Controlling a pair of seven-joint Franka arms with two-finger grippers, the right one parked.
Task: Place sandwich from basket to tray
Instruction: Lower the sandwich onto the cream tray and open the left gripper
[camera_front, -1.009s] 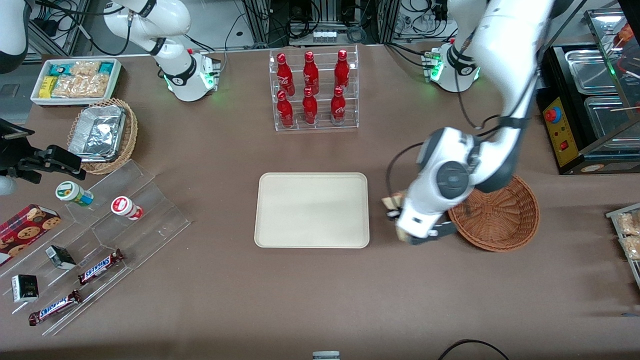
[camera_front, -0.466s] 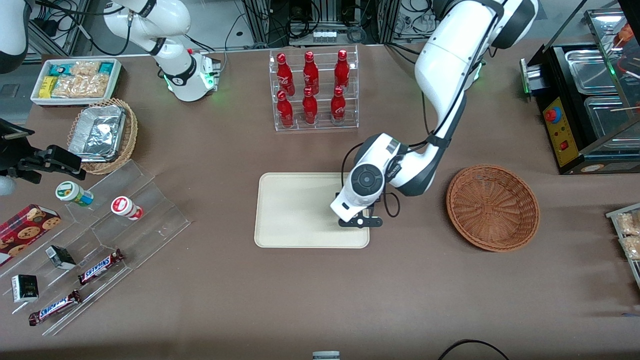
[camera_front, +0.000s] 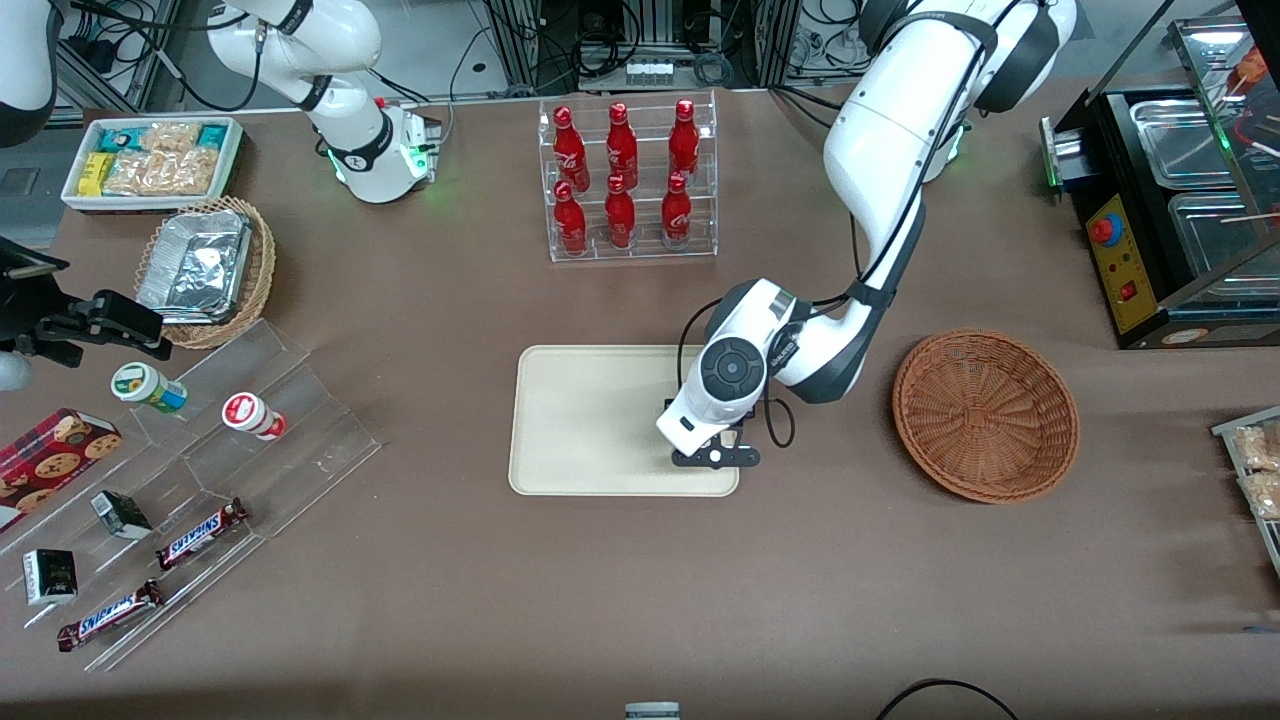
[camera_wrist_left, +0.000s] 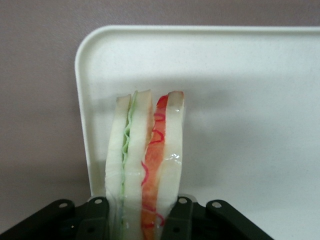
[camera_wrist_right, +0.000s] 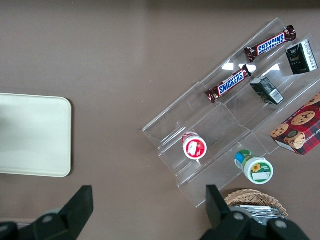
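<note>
Closest to the wrist camera, your gripper (camera_wrist_left: 142, 220) has its jaws clenched on the sandwich (camera_wrist_left: 145, 160), pinching its two outer bread faces so the wedge stands on edge with the green and red filling stripes facing up. It hangs over the tray (camera_wrist_left: 240, 75), near a rounded corner; whether it already touches the tray floor you cannot tell. Judge it as light and soft: the bread will squash and the layers could slide apart, so keep the hold flat across the outer slices, low on the wedge, and loosen gently. In the front view the gripper (camera_front: 712, 455) sits over the tray (camera_front: 590, 420) edge nearest the basket (camera_front: 985, 415), which lies empty just beside it, toward the working arm's end of the table (camera_front: 640, 600). Count one sandwich, one tray, two baskets. Nearer the front camera, toward the parked arm's end, two Snickers bars (camera_front: 200, 532) lie on a clear stepped stand. Farther off, six red bottles (camera_front: 620, 180) stand in a clear rack.
</note>
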